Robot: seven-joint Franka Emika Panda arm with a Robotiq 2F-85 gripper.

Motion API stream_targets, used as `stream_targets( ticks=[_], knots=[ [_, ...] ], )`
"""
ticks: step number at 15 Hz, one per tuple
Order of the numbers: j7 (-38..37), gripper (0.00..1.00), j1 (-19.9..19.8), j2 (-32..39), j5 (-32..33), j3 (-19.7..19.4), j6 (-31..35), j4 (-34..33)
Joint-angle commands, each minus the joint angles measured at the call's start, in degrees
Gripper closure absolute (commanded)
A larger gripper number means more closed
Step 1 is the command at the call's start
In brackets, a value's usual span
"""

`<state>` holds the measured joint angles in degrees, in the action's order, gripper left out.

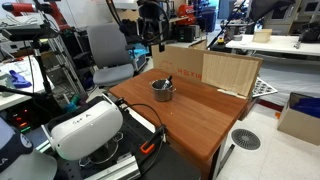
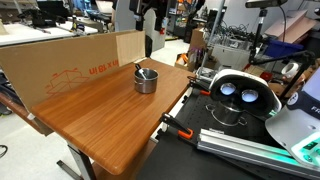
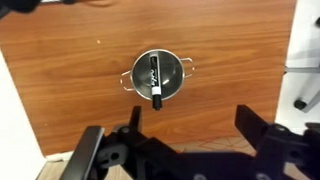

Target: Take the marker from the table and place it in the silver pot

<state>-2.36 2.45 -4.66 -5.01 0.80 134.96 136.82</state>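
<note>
Marker (image 3: 155, 78) lies inside pot (image 3: 181, 68) near table's (image 3: 60, 60) middle, gripper (image 3: 180, 150) spread, empty above; probably light, stiff, slick (pinch across mid-barrel if regrasping).

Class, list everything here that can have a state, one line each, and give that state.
silver pot: upright on the table, not empty.
marker: resting in the pot, one end at its rim.
gripper: open, empty, above the pot.
</note>
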Motion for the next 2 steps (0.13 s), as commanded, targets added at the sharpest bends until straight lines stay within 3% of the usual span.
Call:
stream_targets(
  ticks=[1, 2],
  knots=[
    [0.02, 0.0, -0.3, -0.02, -0.01, 0.29, -0.16, -0.09],
    [0.02, 0.0, -0.3, -0.02, -0.01, 0.29, -0.16, -0.09]
  ],
)
